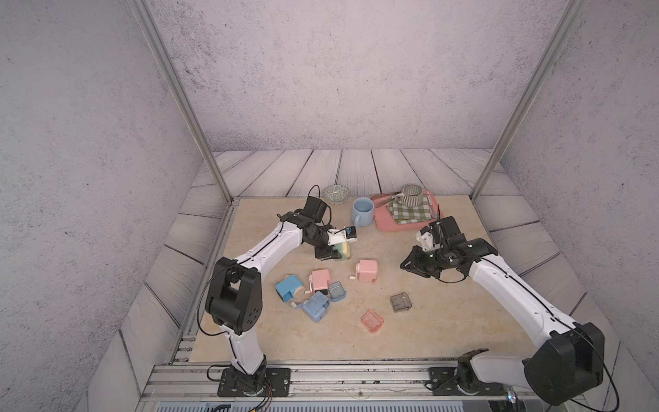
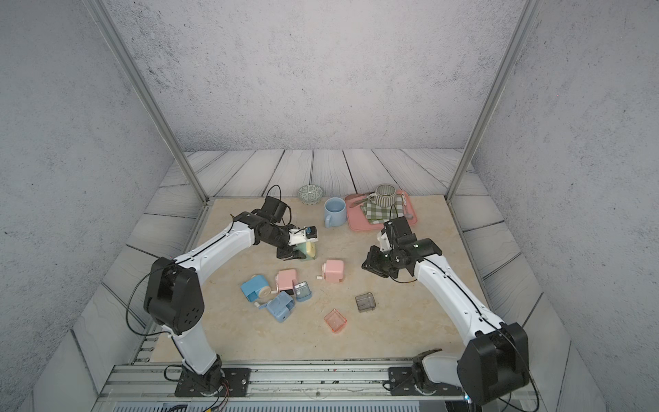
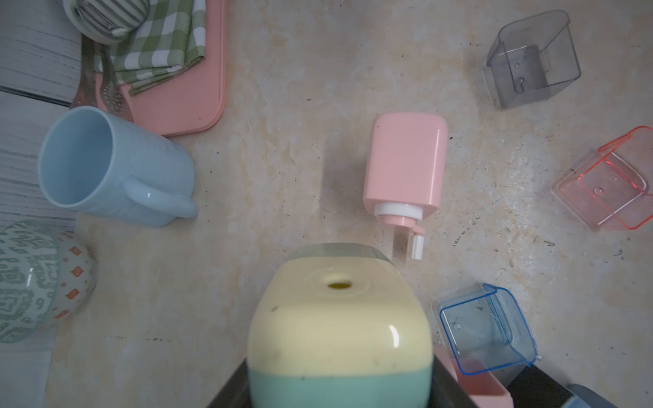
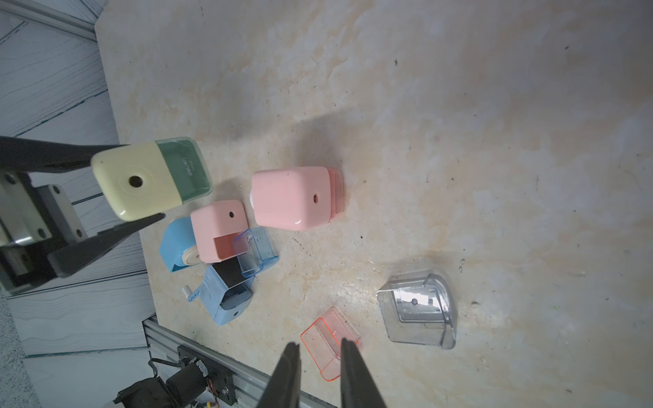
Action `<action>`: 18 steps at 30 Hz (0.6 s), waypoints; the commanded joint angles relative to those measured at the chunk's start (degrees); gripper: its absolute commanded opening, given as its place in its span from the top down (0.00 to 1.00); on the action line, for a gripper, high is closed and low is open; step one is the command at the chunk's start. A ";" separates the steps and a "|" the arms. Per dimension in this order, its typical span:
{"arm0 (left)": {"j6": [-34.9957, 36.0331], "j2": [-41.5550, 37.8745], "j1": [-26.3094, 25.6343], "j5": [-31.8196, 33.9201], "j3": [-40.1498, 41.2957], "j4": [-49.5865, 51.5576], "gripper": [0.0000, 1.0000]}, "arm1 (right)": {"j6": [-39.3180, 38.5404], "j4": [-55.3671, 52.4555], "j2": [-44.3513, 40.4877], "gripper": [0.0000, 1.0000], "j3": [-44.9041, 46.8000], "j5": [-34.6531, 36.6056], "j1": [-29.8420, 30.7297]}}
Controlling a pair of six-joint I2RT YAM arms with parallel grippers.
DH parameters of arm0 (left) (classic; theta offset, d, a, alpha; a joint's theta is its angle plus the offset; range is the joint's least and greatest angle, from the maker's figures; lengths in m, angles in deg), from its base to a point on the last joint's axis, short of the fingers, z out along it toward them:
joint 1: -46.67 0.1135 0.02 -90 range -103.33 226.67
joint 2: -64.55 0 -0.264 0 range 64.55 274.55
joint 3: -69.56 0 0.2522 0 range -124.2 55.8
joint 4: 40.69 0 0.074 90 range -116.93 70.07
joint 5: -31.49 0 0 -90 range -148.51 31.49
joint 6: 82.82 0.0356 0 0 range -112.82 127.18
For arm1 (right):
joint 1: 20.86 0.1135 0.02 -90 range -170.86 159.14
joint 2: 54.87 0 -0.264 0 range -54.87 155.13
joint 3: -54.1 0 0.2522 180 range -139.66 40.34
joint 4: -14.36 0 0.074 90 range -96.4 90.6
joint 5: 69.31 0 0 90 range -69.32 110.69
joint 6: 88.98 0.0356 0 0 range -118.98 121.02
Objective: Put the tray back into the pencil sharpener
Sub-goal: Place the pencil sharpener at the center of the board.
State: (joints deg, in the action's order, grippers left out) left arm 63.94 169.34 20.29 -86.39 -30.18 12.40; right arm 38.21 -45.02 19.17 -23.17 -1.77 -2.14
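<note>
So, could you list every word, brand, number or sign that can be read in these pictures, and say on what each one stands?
"deli": on the green tray of the yellow pencil sharpener, in the right wrist view. The smaller line beside it is too small to read.
Red marks on the white strip at the edge of the pink serving tray: too small to read.
I can read no other text.

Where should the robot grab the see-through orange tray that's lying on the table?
By one thin side wall of the orange tray, coming straight down from above. It looks open side up and sits alone on the table, so the jaws can straddle a wall, one inside and one outside. The right gripper is close, with its jaws slightly apart and empty.
</note>
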 commanded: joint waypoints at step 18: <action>1.74 15.16 -1.84 6.16 -10.24 4.96 0.79 | -3.78 -5.43 1.11 0.76 -2.50 -1.62 -2.42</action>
State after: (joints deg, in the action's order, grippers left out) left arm 65.68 183.57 18.76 -80.42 -38.68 15.62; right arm 35.63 -48.70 19.84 -24.24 -2.93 -4.24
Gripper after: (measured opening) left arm 0.585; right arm 0.242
